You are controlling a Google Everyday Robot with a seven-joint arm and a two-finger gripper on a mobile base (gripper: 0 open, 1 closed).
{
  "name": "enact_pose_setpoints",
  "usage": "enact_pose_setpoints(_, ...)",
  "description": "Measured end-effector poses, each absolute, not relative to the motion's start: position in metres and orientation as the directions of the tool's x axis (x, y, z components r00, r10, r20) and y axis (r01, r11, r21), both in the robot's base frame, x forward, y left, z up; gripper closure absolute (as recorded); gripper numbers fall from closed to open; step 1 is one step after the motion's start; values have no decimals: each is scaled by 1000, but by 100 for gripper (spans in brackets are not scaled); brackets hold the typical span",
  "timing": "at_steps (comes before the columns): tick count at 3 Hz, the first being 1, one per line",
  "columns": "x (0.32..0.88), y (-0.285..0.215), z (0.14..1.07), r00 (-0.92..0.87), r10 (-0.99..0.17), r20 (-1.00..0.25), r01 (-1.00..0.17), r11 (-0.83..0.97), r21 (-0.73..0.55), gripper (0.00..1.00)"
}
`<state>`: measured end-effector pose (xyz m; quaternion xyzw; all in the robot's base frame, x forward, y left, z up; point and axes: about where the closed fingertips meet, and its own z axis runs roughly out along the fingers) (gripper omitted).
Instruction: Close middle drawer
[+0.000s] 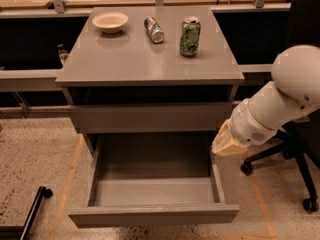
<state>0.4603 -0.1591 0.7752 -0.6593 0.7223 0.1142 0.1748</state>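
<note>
The middle drawer (152, 215) is a grey, handleless, shallow box pulled far out of the grey cabinet (150, 64) toward me. Its inside is bare. Above it, another grey drawer front (150, 117) sits nearly flush under the cabinet top. My gripper (225, 143) is the beige end of the white arm (280, 104). It hangs just outside the open drawer's right side wall, near its back end, level with the gap under the upper drawer front. It holds nothing that I can see.
On the cabinet top stand a white bowl (110, 21), a silver can lying on its side (154, 29) and an upright green can (190, 36). A black office chair (300, 154) stands at the right behind my arm. A black wheeled leg (35, 209) lies at the lower left.
</note>
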Motion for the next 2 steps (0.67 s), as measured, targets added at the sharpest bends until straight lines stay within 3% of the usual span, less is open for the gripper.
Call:
enact_pose_setpoints(1,465,-156,717,-111,-898,-425,-992,129,-13,100)
enact_pose_setpoints(2,466,-160,720,-117,-897,-426,-991,136,-14,100)
